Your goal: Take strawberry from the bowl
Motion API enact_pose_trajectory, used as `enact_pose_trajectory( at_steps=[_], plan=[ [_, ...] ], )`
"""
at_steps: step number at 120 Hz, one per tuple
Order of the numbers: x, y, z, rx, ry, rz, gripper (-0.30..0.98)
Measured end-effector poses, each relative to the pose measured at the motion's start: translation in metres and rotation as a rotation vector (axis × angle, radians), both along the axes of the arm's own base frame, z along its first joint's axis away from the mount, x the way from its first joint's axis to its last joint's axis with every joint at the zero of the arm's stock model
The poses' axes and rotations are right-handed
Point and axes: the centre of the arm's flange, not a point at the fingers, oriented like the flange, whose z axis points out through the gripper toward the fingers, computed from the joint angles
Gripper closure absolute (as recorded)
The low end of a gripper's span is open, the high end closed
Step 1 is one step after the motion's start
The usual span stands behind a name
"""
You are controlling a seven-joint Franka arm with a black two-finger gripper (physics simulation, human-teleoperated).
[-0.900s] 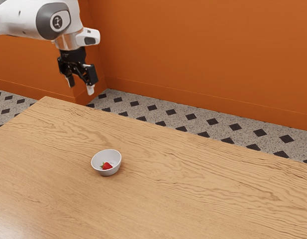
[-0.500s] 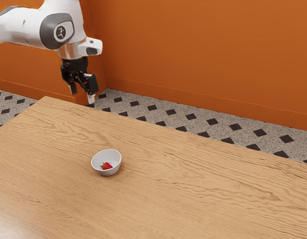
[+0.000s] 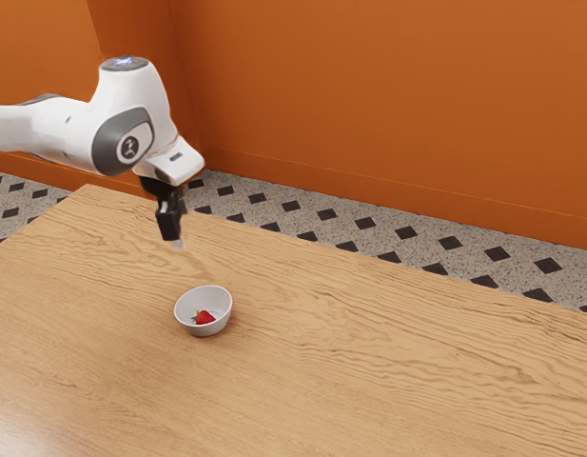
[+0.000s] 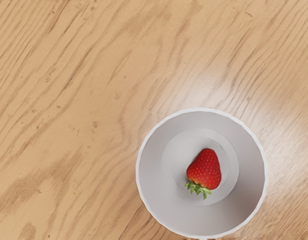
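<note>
My gripper (image 3: 176, 238) hangs above the table in the exterior view, higher than the bowl (image 3: 185, 323) and a little toward that view's left of it. Its turned angle hides how far it is opened. The small white bowl stands upright on the wood, with the red strawberry (image 3: 205, 317) lying inside. From the wrist camera, the bowl (image 4: 150, 175) appears from above, and the strawberry (image 4: 204, 169) rests on its side on the bowl's floor, green leaves against the inner base. Nothing touches the bowl or the fruit from above.
The wooden table (image 3: 369, 362) extends around the bowl on all sides. Beyond its far edge are a patterned floor (image 3: 328, 215) and an orange wall (image 3: 388, 105).
My hand has come down and closer to the bowl, and it has turned to show a narrower side in the exterior view. The bowl and strawberry have stayed still.
</note>
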Motion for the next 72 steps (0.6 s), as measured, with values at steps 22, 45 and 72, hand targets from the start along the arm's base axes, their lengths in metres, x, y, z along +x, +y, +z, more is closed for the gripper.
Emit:
enact_pose_trajectory(
  at_steps=[22,45,72],
  plan=[
    [-0.008,0.000,-0.028,0.021,0.050,-0.215,0.00],
    [-0.007,-0.001,-0.069,0.013,0.124,-0.349,0.01],
    [-0.003,-0.008,-0.111,0.000,0.185,-0.451,0.27]
  ],
)
